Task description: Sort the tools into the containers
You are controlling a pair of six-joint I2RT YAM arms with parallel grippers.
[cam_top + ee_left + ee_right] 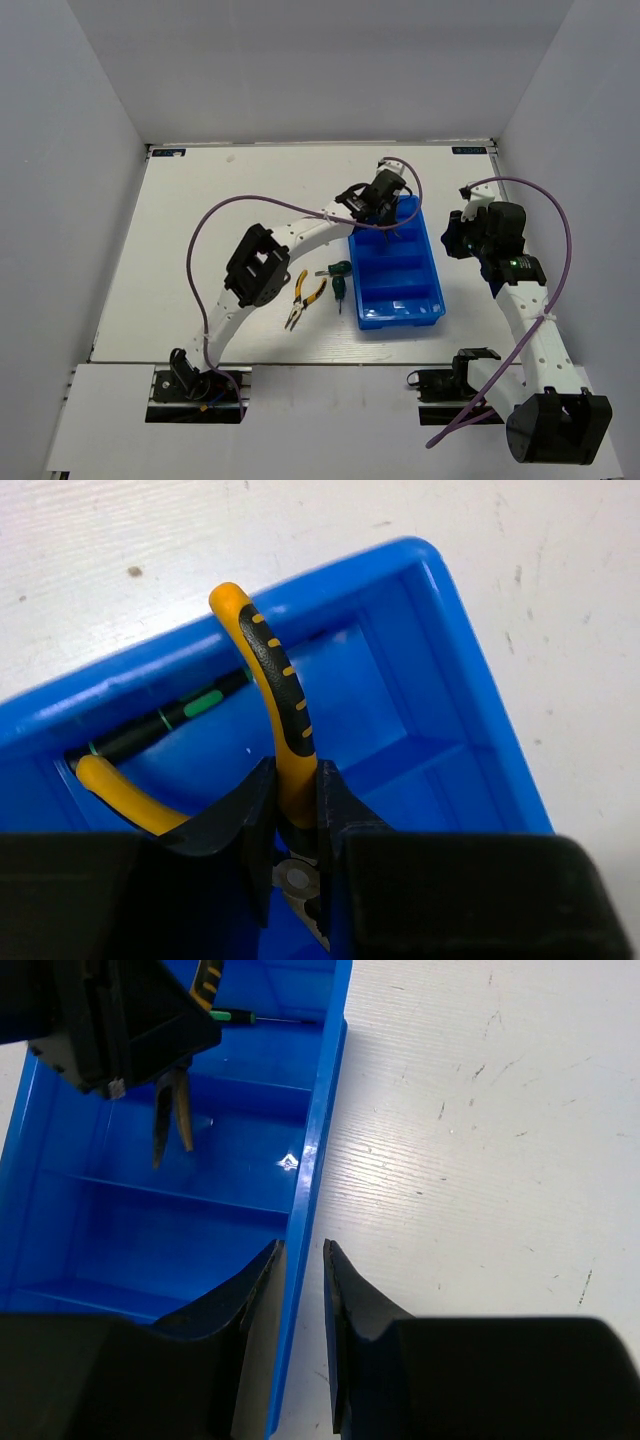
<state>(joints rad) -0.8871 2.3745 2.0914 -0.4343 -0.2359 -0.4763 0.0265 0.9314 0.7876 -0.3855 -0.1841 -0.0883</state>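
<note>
My left gripper (295, 770) is shut on one handle of yellow-handled pliers (275, 695) and holds them nose down over the far compartment of the blue tray (440, 640). Their metal nose (170, 1120) hangs just above the tray floor. A thin dark-handled screwdriver (180, 715) lies along the tray's far wall. My right gripper (303, 1250) hovers near the tray's right wall (310, 1190), slightly open and empty. A second pair of yellow-handled pliers (305, 293) and the stubby green-black tool (340, 275) lie on the table left of the tray (425, 312). The hex keys are out of view.
The white table (200, 230) has grey walls on three sides. The left arm (260, 265) reaches diagonally across to the tray, passing over the table left of the loose tools. The tray's two near compartments hold nothing that shows.
</note>
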